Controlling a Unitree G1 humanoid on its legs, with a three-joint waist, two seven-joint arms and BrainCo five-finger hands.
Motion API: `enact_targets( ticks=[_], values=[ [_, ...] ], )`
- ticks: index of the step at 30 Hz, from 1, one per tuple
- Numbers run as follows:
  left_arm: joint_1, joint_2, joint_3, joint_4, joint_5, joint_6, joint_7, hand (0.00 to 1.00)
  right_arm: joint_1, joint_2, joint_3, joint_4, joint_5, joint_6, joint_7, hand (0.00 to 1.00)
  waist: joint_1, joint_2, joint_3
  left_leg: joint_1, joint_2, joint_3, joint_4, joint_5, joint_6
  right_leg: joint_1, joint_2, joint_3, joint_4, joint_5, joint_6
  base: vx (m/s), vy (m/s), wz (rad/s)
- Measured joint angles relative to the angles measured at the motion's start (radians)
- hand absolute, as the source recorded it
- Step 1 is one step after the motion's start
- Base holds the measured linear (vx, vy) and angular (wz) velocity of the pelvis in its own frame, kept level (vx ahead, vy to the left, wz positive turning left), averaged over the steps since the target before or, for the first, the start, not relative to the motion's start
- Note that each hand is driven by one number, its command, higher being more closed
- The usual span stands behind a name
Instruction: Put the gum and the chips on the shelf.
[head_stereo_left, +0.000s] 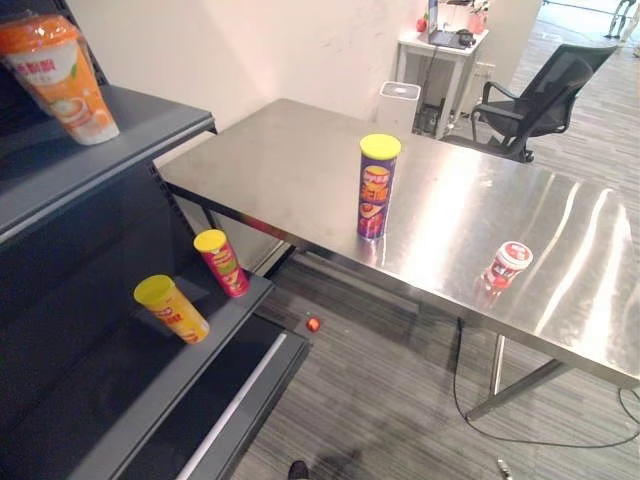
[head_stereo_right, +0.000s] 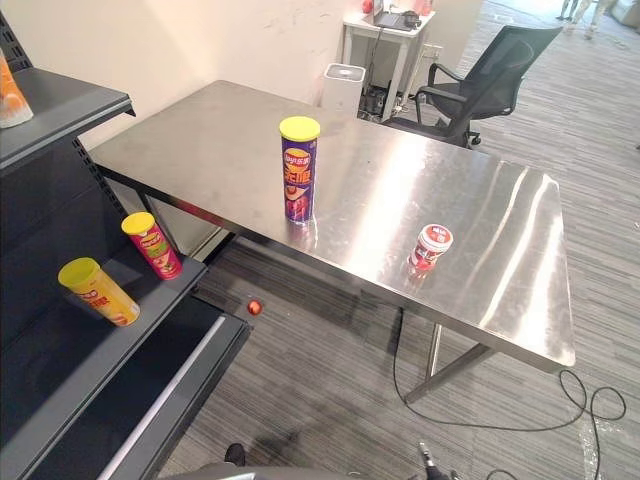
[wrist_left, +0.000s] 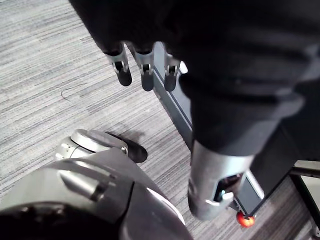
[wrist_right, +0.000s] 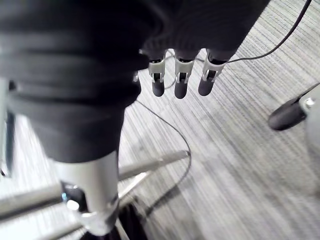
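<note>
Here, chips can (head_stereo_left: 378, 186): purple tube, upright on the steel table (head_stereo_left: 290, 150), long axis vertical with yellow lid on top; about midway along the table, nearer its front edge than its back edge.
Gum tub (head_stereo_left: 507, 265): short red-and-white tub, upright with white lid on top; close to the front edge, toward the table's right end, well apart from the chips can.
Left hand (wrist_left: 214, 177): hangs low over the grey carpet floor (wrist_left: 45, 75), just beside the shelf's base; fingers (wrist_left: 146, 75) relaxed and pointing down, thumb apart, holding nothing.
Right hand (wrist_right: 92, 192): hangs low over the floor beside the table's steel legs (wrist_right: 150, 165); fingers (wrist_right: 181, 82) relaxed, nothing in the grasp.
Can and tub relative to hands: both up on the tabletop, well apart from either hand and untouched.
Shelf (head_stereo_left: 150, 385): dark unit off the table's left end, not yet carrying the can or the tub.
Yellow tube (head_stereo_left: 172, 308): stands upright on the lower board near its front edge, lid end on top.
Red tube (head_stereo_left: 223, 262): stands upright just beside the yellow tube, near the board's right corner, yellow lid on top.
Orange cup (head_stereo_left: 62, 75): at the left of the upper board.
Red ball (head_stereo_left: 313, 324): on the floor between shelf base and table.
Office chair (head_stereo_left: 540, 95): black, beyond the table's back edge.
</note>
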Motion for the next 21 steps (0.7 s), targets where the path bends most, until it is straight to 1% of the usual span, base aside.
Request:
enact_targets(
  ticks=[1, 3, 5, 6, 7, 8, 9, 10, 11, 12, 13, 14, 15, 17, 18, 19, 21],
  values=[
    [0.0, -0.003, 0.02, -0.002, 0.0, -0.001, -0.002, 0.0, -0.007, -0.006, -0.063, -0.031, 0.031, -0.009, -0.021, 0.0, 0.0, -0.003, 0.001, 0.0, 0.0, 0.009, 0.0, -0.003, 0.002, 0.0, -0.002, 0.001, -0.008, 0.005, 0.001, 0.0, 0.017, -0.1],
    [0.0, -0.006, 0.042, -0.003, 0.001, -0.001, -0.002, 0.0, -0.021, -0.029, -0.115, -0.053, 0.05, -0.011, -0.041, 0.0, 0.002, -0.006, 0.001, 0.0, 0.0, 0.026, 0.0, -0.011, 0.007, 0.0, -0.006, 0.004, -0.017, 0.012, 0.003, 0.01, 0.022, -0.11],
    [0.0, -0.005, 0.053, -0.01, 0.031, -0.004, -0.002, 0.0, -0.035, -0.062, -0.198, -0.126, 0.069, -0.024, -0.079, 0.0, 0.001, -0.016, 0.002, 0.003, 0.0, 0.078, 0.0, -0.023, 0.011, 0.001, -0.018, 0.005, -0.019, 0.015, 0.008, 0.02, 0.039, -0.03],
    [0.0, -0.005, 0.053, -0.013, 0.037, -0.007, -0.002, 0.0, -0.038, -0.071, -0.219, -0.146, 0.068, -0.029, -0.09, 0.0, 0.002, -0.018, 0.002, 0.004, -0.001, 0.085, 0.0, -0.024, 0.012, 0.002, -0.023, 0.006, -0.019, 0.016, 0.009, 0.06, 0.056, -0.04],
    [0.001, -0.005, 0.052, -0.022, 0.038, -0.02, -0.001, 0.0, -0.048, -0.088, -0.251, -0.192, 0.067, -0.042, -0.116, 0.0, 0.004, -0.029, 0.006, 0.012, -0.003, 0.104, 0.0, -0.03, 0.016, 0.005, -0.032, 0.01, -0.019, 0.018, 0.013, 0.06, 0.061, -0.13],
    [0.004, -0.004, 0.051, -0.031, 0.042, -0.028, -0.002, 0.0, -0.062, -0.101, -0.271, -0.242, 0.066, -0.053, -0.131, 0.0, 0.005, -0.03, 0.007, 0.023, -0.009, 0.116, 0.0, -0.037, 0.019, 0.011, -0.039, 0.02, -0.019, 0.019, 0.014, 0.06, 0.066, -0.18],
    [0.006, -0.003, 0.049, -0.039, 0.055, -0.03, -0.002, 0.0, -0.065, -0.108, -0.27, -0.271, 0.066, -0.054, -0.137, 0.0, 0.005, -0.033, 0.007, 0.029, -0.012, 0.122, 0.0, -0.041, 0.02, 0.011, -0.043, 0.026, -0.019, 0.019, 0.015, 0.05, 0.066, -0.26],
    [0.008, 0.0, 0.037, -0.052, 0.074, -0.037, -0.004, 0.0, -0.071, -0.113, -0.267, -0.348, 0.066, -0.061, -0.139, 0.0, 0.008, -0.037, 0.006, 0.035, -0.017, 0.133, 0.0, -0.048, 0.025, 0.01, -0.049, 0.036, -0.016, 0.02, 0.016, 0.04, 0.051, -0.19],
    [0.007, 0.004, 0.027, -0.059, 0.077, -0.037, -0.005, 0.0, -0.074, -0.114, -0.264, -0.39, 0.065, -0.068, -0.14, 0.0, 0.007, -0.038, 0.006, 0.035, -0.019, 0.135, 0.0, -0.051, 0.027, 0.009, -0.051, 0.039, -0.014, 0.022, 0.016, 0.05, 0.057, -0.18],
    [0.005, 0.011, -0.001, -0.076, 0.077, -0.037, -0.007, 0.0, -0.083, -0.119, -0.259, -0.472, 0.041, -0.074, -0.148, 0.0, 0.001, -0.038, 0.006, 0.035, -0.016, 0.144, 0.0, -0.056, 0.029, 0.001, -0.049, 0.047, -0.013, 0.038, 0.011, 0.05, 0.055, -0.24],
    [0.006, 0.013, -0.024, -0.098, 0.078, -0.037, -0.009, 0.0, -0.086, -0.13, -0.243, -0.554, 0.01, -0.077, -0.154, 0.0, 0.005, -0.033, 0.003, 0.035, -0.007, 0.165, 0.0, -0.062, 0.028, -0.015, -0.042, 0.059, -0.008, 0.059, 0.0, 0.05, 0.057, -0.31],
    [0.007, 0.015, -0.035, -0.105, 0.078, -0.036, -0.009, 0.0, -0.089, -0.134, -0.231, -0.594, -0.012, -0.081, -0.156, 0.0, 0.004, -0.03, 0.002, 0.034, -0.001, 0.172, 0.0, -0.064, 0.027, -0.023, -0.037, 0.062, -0.005, 0.071, -0.003, 0.06, 0.054, -0.39],
    [0.009, 0.021, -0.055, -0.121, 0.078, -0.034, -0.009, 0.0, -0.091, -0.144, -0.201, -0.672, -0.055, -0.087, -0.157, 0.0, 0.002, -0.024, 0.004, 0.035, 0.009, 0.185, 0.0, -0.067, 0.025, -0.041, -0.03, 0.065, 0.011, 0.088, -0.011, 0.07, 0.053, -0.28],
    [0.013, 0.037, -0.091, -0.139, 0.08, -0.026, -0.009, 0.0, -0.091, -0.157, -0.169, -0.782, -0.121, -0.095, -0.168, 0.0, 0.0, -0.023, 0.003, 0.034, 0.01, 0.194, 0.0, -0.067, 0.025, -0.061, -0.032, 0.075, 0.038, 0.095, -0.009, 0.09, 0.05, -0.16],
    [0.012, 0.043, -0.111, -0.156, 0.084, -0.013, -0.009, 0.0, -0.092, -0.164, -0.153, -0.842, -0.163, -0.105, -0.181, 0.0, -0.002, -0.024, 0.003, 0.035, 0.009, 0.197, 0.001, -0.066, 0.027, -0.069, -0.034, 0.088, 0.047, 0.1, -0.009, 0.1, 0.044, -0.16],
    [0.011, 0.044, -0.118, -0.171, 0.097, -0.009, -0.009, 0.0, -0.095, -0.173, -0.134, -0.891, -0.177, -0.117, -0.182, 0.0, 0.001, -0.023, 0.002, 0.035, 0.007, 0.215, 0.002, -0.065, 0.028, -0.084, -0.034, 0.102, 0.057, 0.104, -0.003, 0.1, 0.044, -0.2],
    [0.012, 0.045, -0.123, -0.178, 0.106, -0.001, -0.01, 0.0, -0.11, -0.185, -0.103, -0.947, -0.224, -0.12, -0.182, 0.0, 0.0, -0.02, 0.001, 0.033, 0.001, 0.22, 0.008, -0.064, 0.029, -0.097, -0.037, 0.114, 0.061, 0.104, -0.002, 0.12, 0.031, -0.17]
  ],
)
